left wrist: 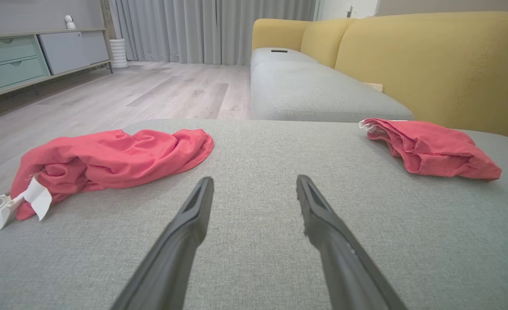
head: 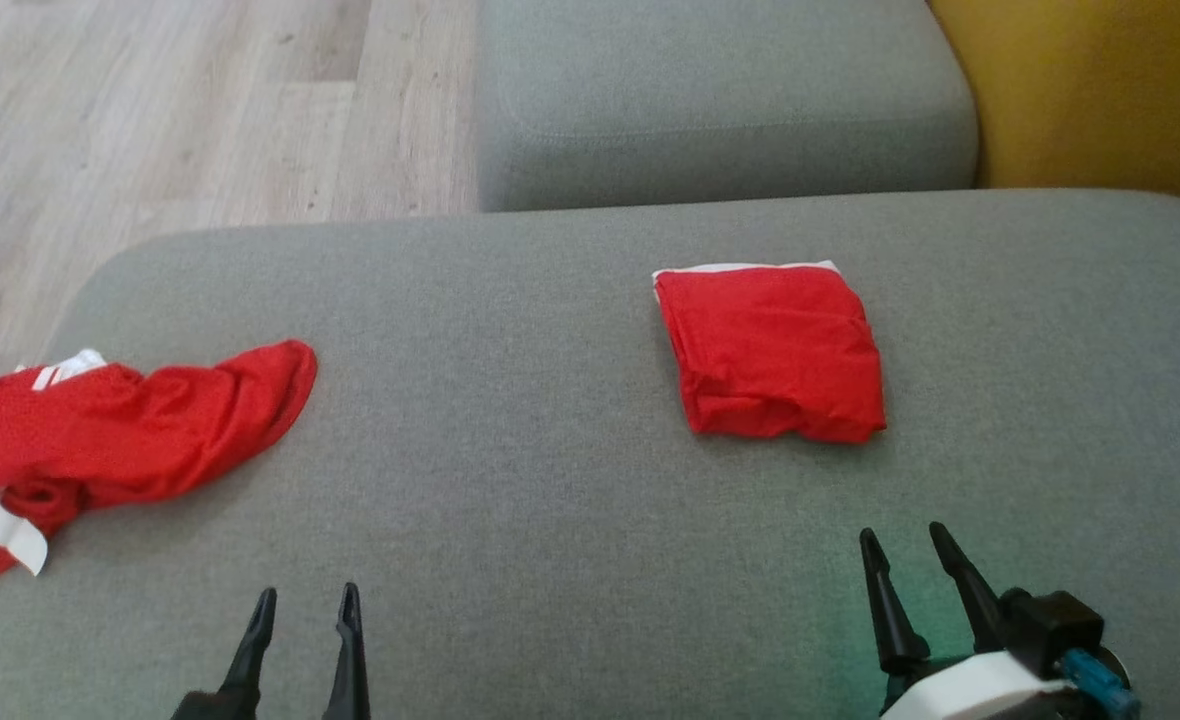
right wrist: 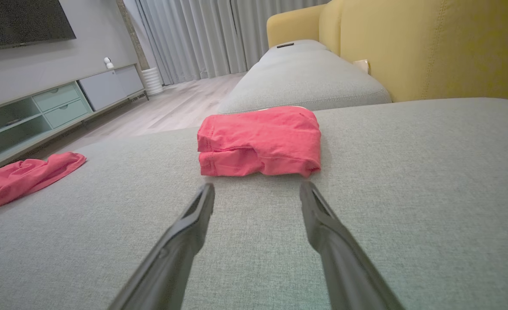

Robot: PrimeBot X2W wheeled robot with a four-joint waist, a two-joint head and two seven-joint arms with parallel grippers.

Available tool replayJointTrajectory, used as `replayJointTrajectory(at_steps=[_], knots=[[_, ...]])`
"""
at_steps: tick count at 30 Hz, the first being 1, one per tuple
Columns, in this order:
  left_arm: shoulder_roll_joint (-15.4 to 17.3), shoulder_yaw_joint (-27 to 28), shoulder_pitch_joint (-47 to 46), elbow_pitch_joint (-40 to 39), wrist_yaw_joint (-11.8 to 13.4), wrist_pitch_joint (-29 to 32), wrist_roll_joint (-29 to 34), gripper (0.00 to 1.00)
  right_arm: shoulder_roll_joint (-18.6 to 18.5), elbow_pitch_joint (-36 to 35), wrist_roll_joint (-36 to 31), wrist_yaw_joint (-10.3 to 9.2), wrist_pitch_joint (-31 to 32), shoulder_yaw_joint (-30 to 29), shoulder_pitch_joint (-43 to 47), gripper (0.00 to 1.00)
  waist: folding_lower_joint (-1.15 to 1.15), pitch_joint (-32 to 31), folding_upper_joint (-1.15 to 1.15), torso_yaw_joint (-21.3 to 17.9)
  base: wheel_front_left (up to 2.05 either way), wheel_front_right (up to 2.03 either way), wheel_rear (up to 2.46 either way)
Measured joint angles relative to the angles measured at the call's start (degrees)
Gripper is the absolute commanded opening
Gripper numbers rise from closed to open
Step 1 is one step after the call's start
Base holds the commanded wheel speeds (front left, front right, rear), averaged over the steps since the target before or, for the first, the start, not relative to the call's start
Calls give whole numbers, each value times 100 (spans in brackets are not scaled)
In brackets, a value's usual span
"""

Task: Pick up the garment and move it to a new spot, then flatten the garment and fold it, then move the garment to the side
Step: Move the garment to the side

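Note:
A crumpled red garment (head: 120, 440) with white trim lies at the left edge of the grey sofa cushion (head: 550, 480); it also lies to the left in the left wrist view (left wrist: 112, 159) and at the far left in the right wrist view (right wrist: 21, 176). A folded red garment (head: 775, 350) rests flat at the right middle, seen too in the wrist views (left wrist: 430, 148) (right wrist: 260, 142). My left gripper (head: 307, 600) (left wrist: 254, 183) is open and empty, near the front edge, right of the crumpled garment. My right gripper (head: 905, 540) (right wrist: 257, 189) is open and empty, just short of the folded garment.
A second grey seat cushion (head: 720, 100) lies beyond a gap at the back. A yellow backrest (head: 1100, 90) rises at the right. Wooden floor (head: 150, 120) lies past the cushion's left and far edges. A low cabinet (left wrist: 21, 60) stands across the room.

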Motion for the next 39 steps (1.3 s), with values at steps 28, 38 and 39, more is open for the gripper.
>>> replayJointTrajectory(at_steps=[28, 38, 39], knots=[[-8, -845, -1580, -110, -131, 0, 146, 100, -1090, 2048, 1525, 0, 2176, -374, -3718, 100, 2, 1746, 0, 365, 0, 0, 0], [-13, -1073, -2007, -88, -74, 0, 94, 100, -1392, 2571, 2183, 0, 2670, 190, -4276, 47, 1, 2204, 0, 571, 0, 0, 0], [-13, -1096, -2029, -80, -74, 0, 94, 100, -1428, 2577, 2231, 0, 2703, 275, -4297, 31, 1, 2231, 0, 584, 0, 0, 0]])
